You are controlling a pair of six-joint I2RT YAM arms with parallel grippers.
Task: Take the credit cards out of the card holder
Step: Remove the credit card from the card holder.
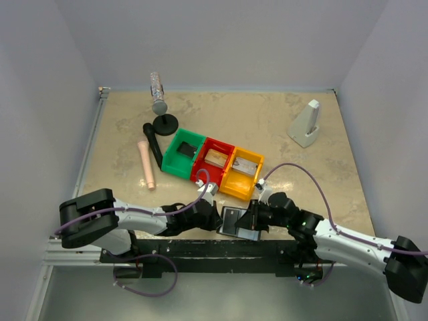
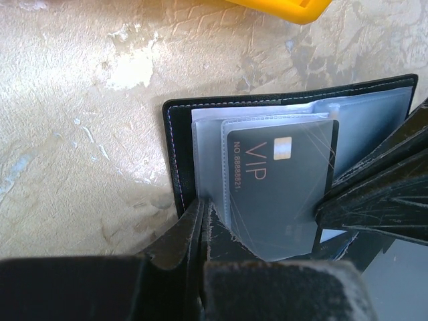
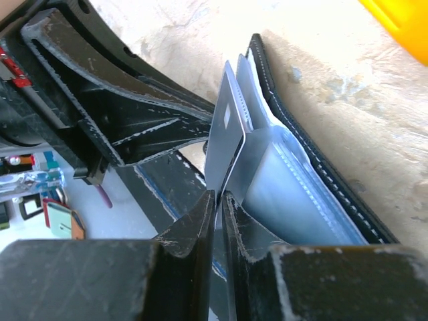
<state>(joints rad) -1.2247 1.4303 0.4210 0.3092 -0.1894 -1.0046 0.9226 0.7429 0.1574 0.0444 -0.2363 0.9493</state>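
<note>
Left jaws pinched shut on the card holder (image 2: 175,154); right jaws closing on 1 VIP card (image 2: 281,190), apparently only partly out of its sleeve (image 2: 208,144), extraction unfinished.

Black card holder (image 2: 175,154) edged with pale stitching, its sleeves (image 2: 364,127) glossy grey-blue; inside, a dark grey card (image 2: 281,194) with copper VIP lettering; farther off, left to right, green bin (image 1: 172,160), red bin (image 1: 224,142), yellow bin (image 1: 235,189); beige marbled table (image 1: 267,120).
</note>
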